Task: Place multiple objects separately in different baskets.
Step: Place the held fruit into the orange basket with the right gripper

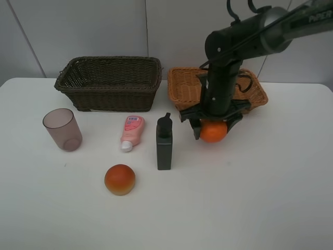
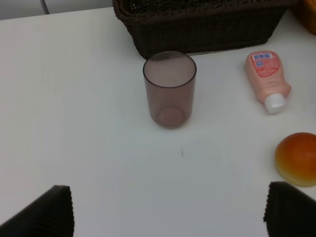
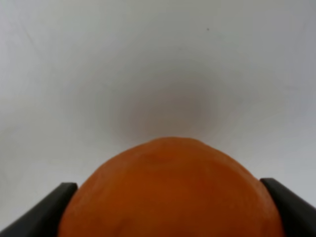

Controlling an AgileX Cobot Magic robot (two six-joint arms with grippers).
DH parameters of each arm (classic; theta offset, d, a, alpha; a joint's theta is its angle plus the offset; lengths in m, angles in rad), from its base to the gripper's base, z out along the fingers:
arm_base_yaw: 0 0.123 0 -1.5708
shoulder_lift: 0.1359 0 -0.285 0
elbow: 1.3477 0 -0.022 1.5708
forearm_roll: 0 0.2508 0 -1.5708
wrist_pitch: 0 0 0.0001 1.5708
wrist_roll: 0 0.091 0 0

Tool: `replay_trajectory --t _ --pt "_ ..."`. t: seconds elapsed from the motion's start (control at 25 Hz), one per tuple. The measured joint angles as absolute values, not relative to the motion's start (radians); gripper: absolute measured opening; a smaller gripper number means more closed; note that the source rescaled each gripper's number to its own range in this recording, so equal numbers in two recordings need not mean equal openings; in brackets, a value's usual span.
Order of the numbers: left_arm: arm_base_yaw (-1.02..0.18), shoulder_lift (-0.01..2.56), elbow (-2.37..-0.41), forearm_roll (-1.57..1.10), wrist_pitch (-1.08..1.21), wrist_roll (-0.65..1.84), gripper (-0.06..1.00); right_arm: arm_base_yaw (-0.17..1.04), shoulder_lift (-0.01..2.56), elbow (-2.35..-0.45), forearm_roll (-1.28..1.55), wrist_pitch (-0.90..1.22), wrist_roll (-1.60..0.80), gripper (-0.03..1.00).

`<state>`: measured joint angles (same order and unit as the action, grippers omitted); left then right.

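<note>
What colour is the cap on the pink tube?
White. The cap shows best in the left wrist view, at the narrow end of the tube.

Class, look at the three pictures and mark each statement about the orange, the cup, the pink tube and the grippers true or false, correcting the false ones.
1. The right gripper holds the orange. True.
2. The mauve cup lies on its side. False: it stands upright on the table.
3. The pink tube is inside the dark brown basket. False: it lies on the table in front of that basket.
4. The left gripper is open and empty. True.
</note>
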<state>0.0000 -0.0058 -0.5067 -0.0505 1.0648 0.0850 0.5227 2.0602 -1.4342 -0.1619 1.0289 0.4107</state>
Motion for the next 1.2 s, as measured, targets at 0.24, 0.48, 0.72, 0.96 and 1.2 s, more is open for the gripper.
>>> replay_trajectory --t 0.24,0.48,0.72,0.96,1.2 --pt "0.0 -0.006 -0.507 -0.05 1.065 0.085 1.0 0.523 2.06 -1.604 -0.161 1.153 0.306 0.61" --pt "0.0 -0.006 -0.507 -0.05 1.065 0.085 1.0 0.507 2.09 -1.788 -0.169 1.155 0.276 0.61" --pt "0.0 -0.006 -0.507 -0.05 1.065 0.085 1.0 0.475 2.141 -1.885 -0.187 1.0 0.276 0.61" --pt "0.0 -0.006 -0.507 -0.05 1.065 0.085 1.0 0.451 2.191 -1.889 -0.199 0.856 0.301 0.61" --pt "0.0 -0.006 -0.507 -0.05 1.065 0.085 1.0 0.437 2.248 -1.89 -0.226 0.786 0.409 0.61"
